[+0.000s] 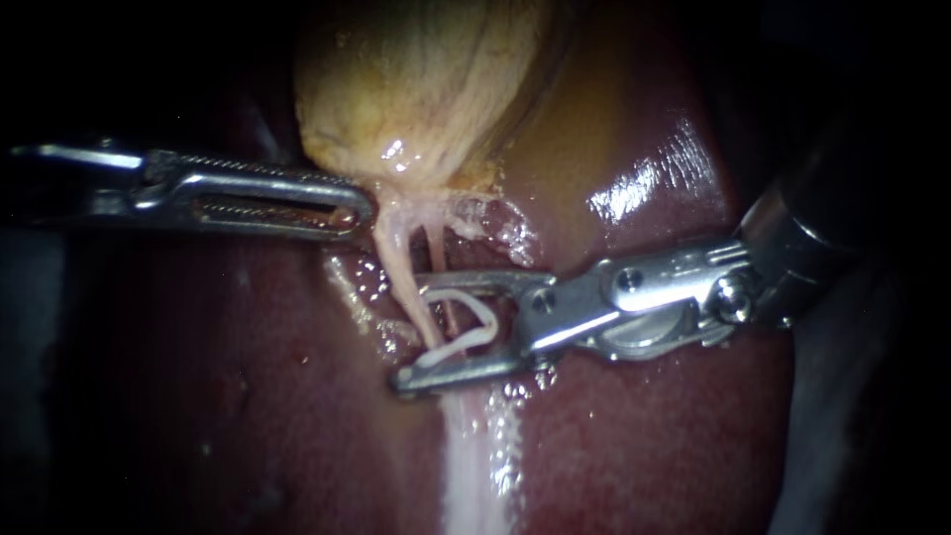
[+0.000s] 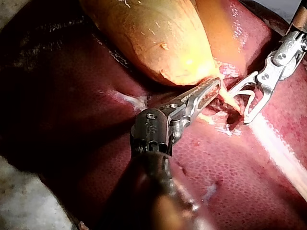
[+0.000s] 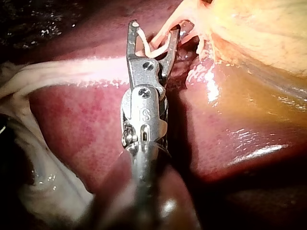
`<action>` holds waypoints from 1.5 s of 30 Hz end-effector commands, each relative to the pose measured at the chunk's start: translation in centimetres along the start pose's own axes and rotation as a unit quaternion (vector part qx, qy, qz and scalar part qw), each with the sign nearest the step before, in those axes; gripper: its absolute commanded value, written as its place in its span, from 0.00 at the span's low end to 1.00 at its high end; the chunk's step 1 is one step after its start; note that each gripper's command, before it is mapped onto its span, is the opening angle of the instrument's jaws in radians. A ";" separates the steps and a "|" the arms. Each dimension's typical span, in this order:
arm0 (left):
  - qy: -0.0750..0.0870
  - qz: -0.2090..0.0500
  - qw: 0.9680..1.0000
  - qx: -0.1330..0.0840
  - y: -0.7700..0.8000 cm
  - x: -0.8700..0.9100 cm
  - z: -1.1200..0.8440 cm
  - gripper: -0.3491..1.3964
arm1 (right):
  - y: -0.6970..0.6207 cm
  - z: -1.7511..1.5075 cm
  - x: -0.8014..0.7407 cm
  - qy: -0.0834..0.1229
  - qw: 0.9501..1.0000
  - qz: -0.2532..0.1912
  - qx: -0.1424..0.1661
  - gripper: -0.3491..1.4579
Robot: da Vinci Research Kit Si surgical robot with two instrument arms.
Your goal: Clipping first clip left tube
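Note:
The pale yellow gallbladder point(image 1: 426, 79) lies on the dark red liver point(image 1: 644, 426). Two thin pink tubes run down from its neck; the left tube point(image 1: 401, 263) is the thicker one. My right instrument point(image 1: 409, 335) comes in from the right with its jaws set wide, carrying an open white clip point(image 1: 474, 332). The left tube passes between the clip's legs; the thin right tube point(image 1: 437, 260) runs close behind. My left instrument point(image 1: 349, 205) has its slotted jaws together at the gallbladder's neck, apparently gripping tissue there. The right wrist view shows the clip point(image 3: 153, 50) around the tube point(image 3: 165, 31).
A whitish band point(image 1: 471, 466) runs down the liver below the clip. Wet fluid glistens on the liver point(image 1: 644, 183) to the right of the gallbladder. Pale fatty tissue point(image 3: 29, 143) lies beside the liver in the right wrist view.

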 end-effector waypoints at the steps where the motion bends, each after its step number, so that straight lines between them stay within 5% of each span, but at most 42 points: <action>1: 0.000 0.000 1.000 0.000 0.00 0.00 0.00 0.00 | -0.01 0.01 -0.01 0.000 1.000 0.001 0.002 0.47; 22: 0.000 0.000 1.000 0.000 0.00 0.00 0.00 0.00 | -0.16 0.19 -0.32 -0.018 0.999 0.030 0.036 0.46; 33: 0.000 0.000 1.000 0.000 0.00 0.01 0.01 0.00 | -0.16 0.22 -0.33 -0.019 0.998 0.035 0.039 0.45; 42: 0.000 0.000 1.000 0.000 0.00 0.01 0.01 0.00 | -0.12 0.19 -0.33 -0.019 0.998 0.039 0.040 0.36; 45: 0.000 0.000 1.000 0.000 0.00 0.01 0.01 0.00 | -0.11 0.16 -0.36 -0.019 0.997 0.050 0.047 0.24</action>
